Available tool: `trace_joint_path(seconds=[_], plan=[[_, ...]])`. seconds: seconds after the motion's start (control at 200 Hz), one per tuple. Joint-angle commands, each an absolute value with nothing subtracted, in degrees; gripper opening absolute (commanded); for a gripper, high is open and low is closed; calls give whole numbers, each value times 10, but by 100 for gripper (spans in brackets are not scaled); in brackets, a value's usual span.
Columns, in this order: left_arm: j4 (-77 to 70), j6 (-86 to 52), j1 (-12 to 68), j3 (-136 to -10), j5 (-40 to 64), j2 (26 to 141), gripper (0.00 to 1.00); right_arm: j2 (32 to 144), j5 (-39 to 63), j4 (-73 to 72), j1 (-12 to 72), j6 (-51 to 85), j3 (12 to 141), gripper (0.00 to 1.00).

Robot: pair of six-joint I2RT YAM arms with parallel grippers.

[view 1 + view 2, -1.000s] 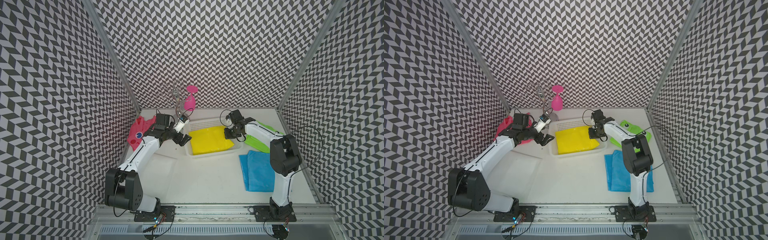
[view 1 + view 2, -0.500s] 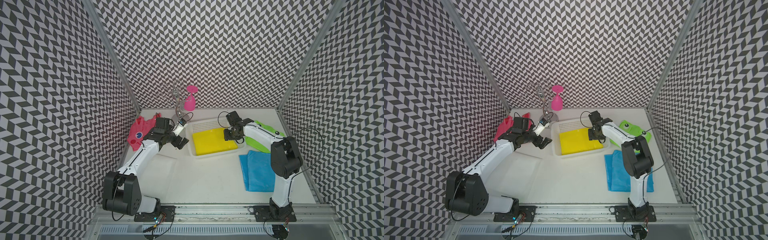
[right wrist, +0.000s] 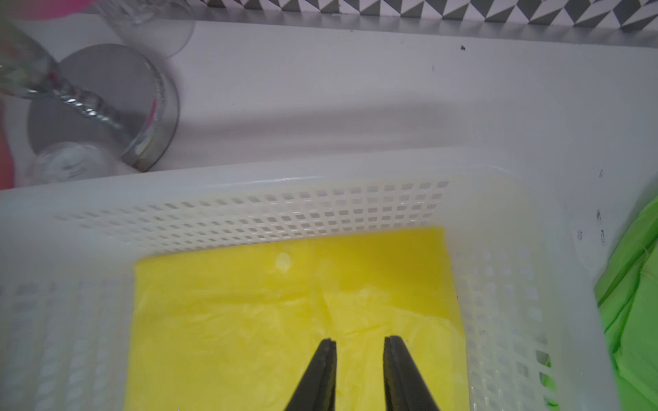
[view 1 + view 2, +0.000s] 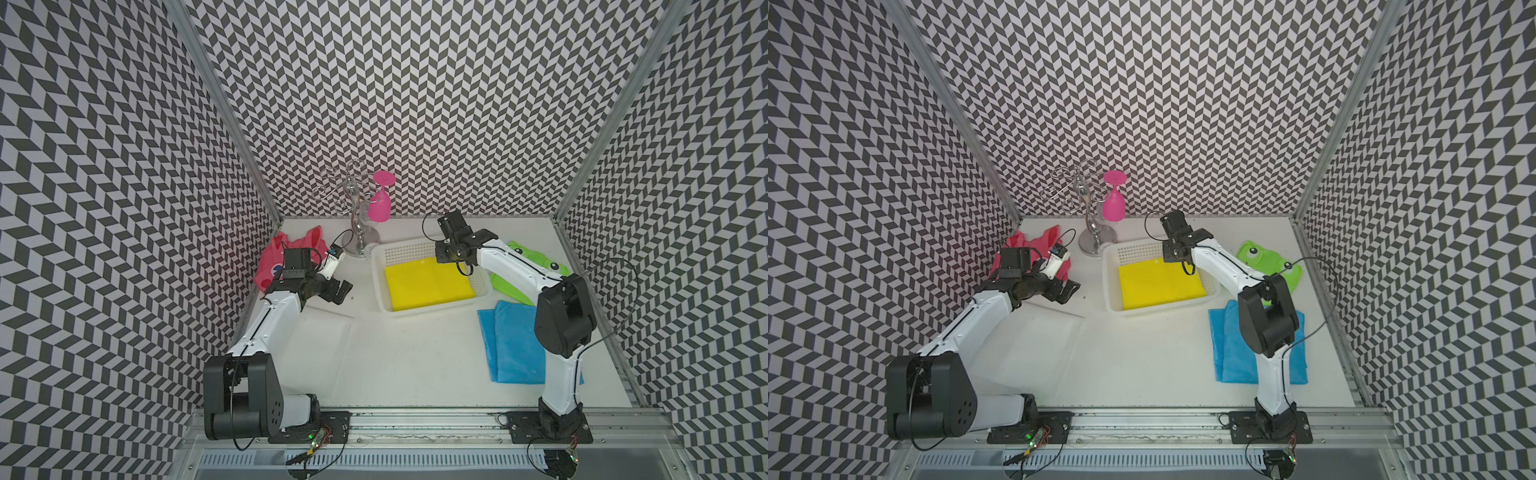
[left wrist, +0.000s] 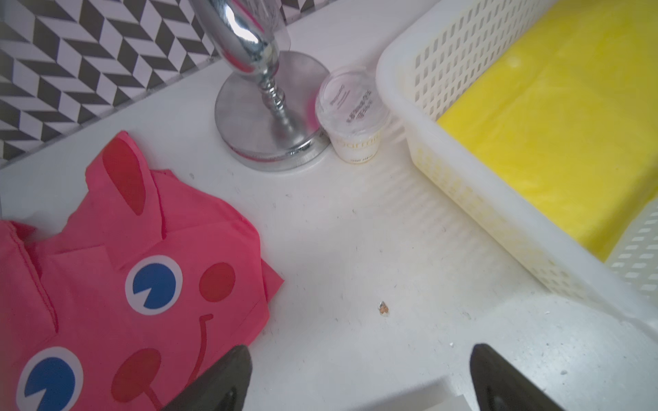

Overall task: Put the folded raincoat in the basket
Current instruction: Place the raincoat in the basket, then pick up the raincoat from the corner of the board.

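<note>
Since a second ago the left gripper (image 4: 341, 290) has drawn back from the left rim of the basket (image 4: 380, 282) toward the table's left edge. It now hangs over bare table (image 4: 415, 374), well apart from the basket. The right gripper (image 3: 359, 356), closed a second ago, has let go. In the right wrist view its two black fingers (image 3: 322, 370) stand a little apart with nothing between them. They sit directly over the yellow folded raincoat (image 3: 249, 320), and the tips are well clear of it.

The yellow raincoat lies flat on the floor of the white lattice basket in both top views (image 4: 428, 282) (image 4: 1160, 284), inside all four walls. A strip of the basket floor shows bare along its back side. The basket stands toward the middle of the table's back edge.

In the left wrist view, the left gripper's (image 5: 359, 373) jaws are spread wide and hold nothing. A pink raincoat (image 5: 160, 267) printed with a cartoon face lies crumpled in the back left corner. Between it and the basket stands a chrome glass rack (image 4: 357, 224), with a pink wine glass (image 4: 379, 205) hanging upside down from it. A small white-lidded jar (image 5: 350, 103) sits between the rack's base and the basket's corner.

A green raincoat (image 4: 536, 257) with frog eyes lies toward the back right corner, partly under the right arm. A blue folded raincoat (image 4: 511, 345) lies along the right edge, nearer the front.
</note>
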State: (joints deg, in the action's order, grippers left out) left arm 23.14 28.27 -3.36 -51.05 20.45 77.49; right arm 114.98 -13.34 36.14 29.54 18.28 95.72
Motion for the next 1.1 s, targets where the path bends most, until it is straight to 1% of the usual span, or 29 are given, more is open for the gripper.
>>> trace_joint_path(seconds=[0.0, 0.145, 0.305, 0.345, 0.416, 0.486, 0.571, 0.641, 0.731, 0.826, 0.891, 1.001, 1.092], plan=[[206, 298, -65, -490, 191, 767, 100, 1171, -184, 308, 294, 201, 919, 32], [196, 302, -85, -473, 177, 764, 100, 1201, -177, 258, 294, 205, 890, 31], [184, 299, -89, -458, 188, 761, 100, 1217, -134, 231, 301, 186, 890, 31], [187, 300, -89, -460, 191, 763, 99, 1212, -107, 228, 301, 179, 890, 31], [192, 304, -89, -466, 191, 764, 99, 1190, -80, 248, 302, 180, 896, 32], [197, 309, -89, -468, 189, 762, 100, 1146, -85, 255, 303, 184, 891, 34], [197, 314, -92, -466, 189, 758, 100, 1090, -119, 208, 300, 181, 853, 38], [196, 310, -95, -466, 193, 756, 100, 1072, -139, 148, 290, 168, 815, 38], [195, 302, -105, -463, 209, 750, 100, 1093, -116, 126, 270, 168, 814, 34], [187, 295, -114, -452, 210, 745, 100, 1142, -107, 174, 258, 168, 860, 25], [181, 295, -117, -442, 203, 742, 100, 1168, -111, 186, 257, 167, 875, 24], [171, 296, -120, -422, 191, 740, 100, 1192, -122, 164, 256, 170, 857, 19], [163, 298, -121, -407, 179, 740, 99, 1212, -134, 175, 257, 174, 858, 17]])
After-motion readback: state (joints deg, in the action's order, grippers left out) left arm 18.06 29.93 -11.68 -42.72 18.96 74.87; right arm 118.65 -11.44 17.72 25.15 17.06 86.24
